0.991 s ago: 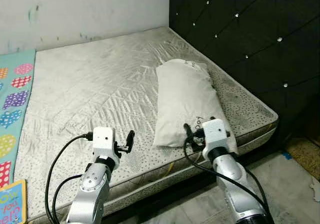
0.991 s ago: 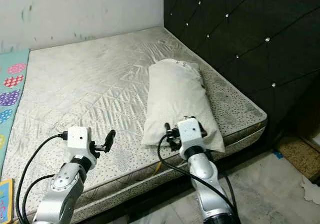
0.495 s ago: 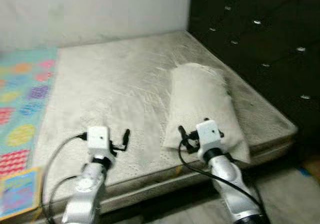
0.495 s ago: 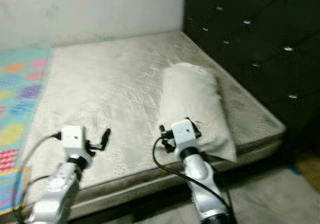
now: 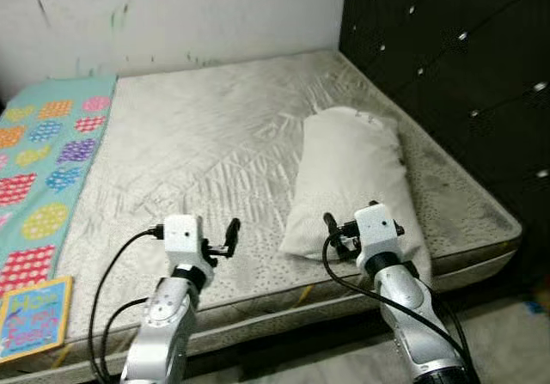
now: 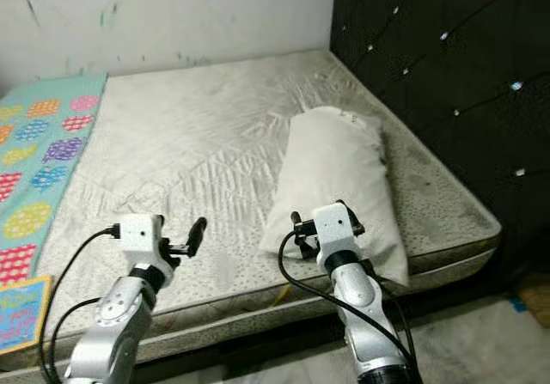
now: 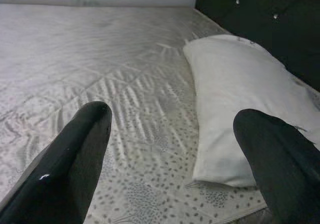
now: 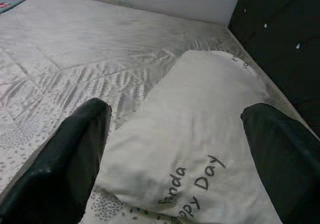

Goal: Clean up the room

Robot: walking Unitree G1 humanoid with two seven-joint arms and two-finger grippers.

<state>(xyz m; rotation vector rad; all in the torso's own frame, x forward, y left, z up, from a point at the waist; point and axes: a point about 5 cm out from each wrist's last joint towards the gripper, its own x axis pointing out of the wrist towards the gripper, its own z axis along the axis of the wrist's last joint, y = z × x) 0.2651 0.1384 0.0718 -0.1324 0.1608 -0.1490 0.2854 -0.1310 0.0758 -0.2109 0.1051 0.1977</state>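
Observation:
A white pillow [image 5: 352, 178] with printed lettering lies lengthwise on the bare grey mattress [image 5: 198, 135], near the black headboard side. My right gripper [image 8: 175, 108] is held open high in the air, short of the pillow, fingers spread wide without touching it. My left gripper [image 7: 172, 114] is open too, over bare mattress near the front edge, with the pillow off to its right. In the left eye view both grippers [image 5: 225, 236] [image 5: 344, 225] are held high above the mattress's front edge.
A teal blanket [image 5: 47, 161] with coloured dots covers the mattress's left strip. A children's book [image 5: 33, 315] lies at the front left corner. A black tufted headboard [image 5: 455, 75] rises on the right. A white wall stands behind. Bare floor shows below the mattress front.
The whole picture has swung, so the camera moved; more blanket and the book now show at left. Pillow lies as before. Both grippers keep the same open pose.

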